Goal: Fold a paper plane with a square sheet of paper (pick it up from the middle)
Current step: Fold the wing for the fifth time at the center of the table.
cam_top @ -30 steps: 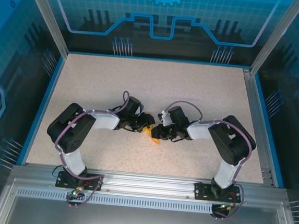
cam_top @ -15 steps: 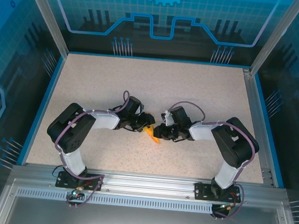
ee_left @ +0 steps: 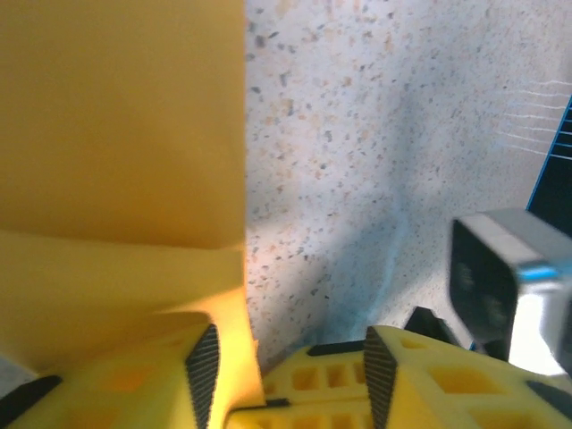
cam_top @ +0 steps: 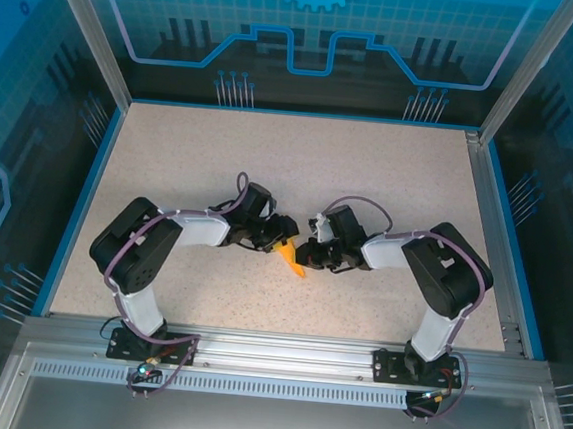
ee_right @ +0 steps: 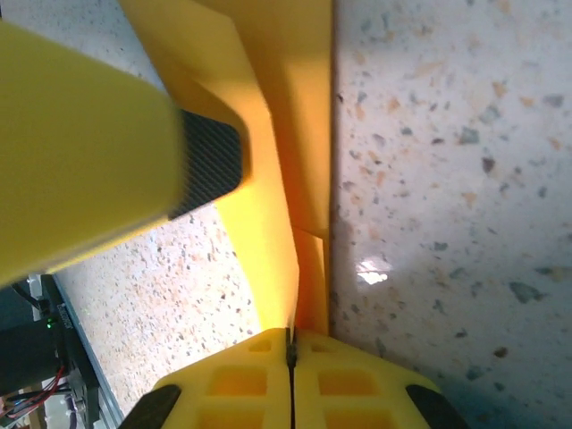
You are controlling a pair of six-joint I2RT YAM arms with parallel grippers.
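The left tool [cam_top: 280, 242] and the right tool [cam_top: 305, 253] meet tip to tip over the middle of the surface [cam_top: 271, 163]. The plane [cam_top: 291, 260] sits between them, its orange point sticking out from the tools toward the arm bases.

From the right wrist, the right tool [ee_right: 290, 344] is closed tight, its two yellow fingers pressed together with no gap. A folded edge of the plane [ee_right: 281, 107] runs straight into the seam between them, so this tool is pinching the plane. Ahead of that tool the paper spreads in layered folds, with one long straight edge bordering the speckled surface on the tool's right. A finger [ee_right: 98, 170] of the left tool rests its black pad against the plane's side, on the left of that view.

From the left wrist, the left tool [ee_left: 286, 362] is about half wide, with the right tool's yellow fingers and an edge of the paper visible between its pads. The plane [ee_left: 116, 161] stretches ahead of this tool and to its left. The paper touches only the left finger [ee_left: 152, 384], and nothing is clamped.
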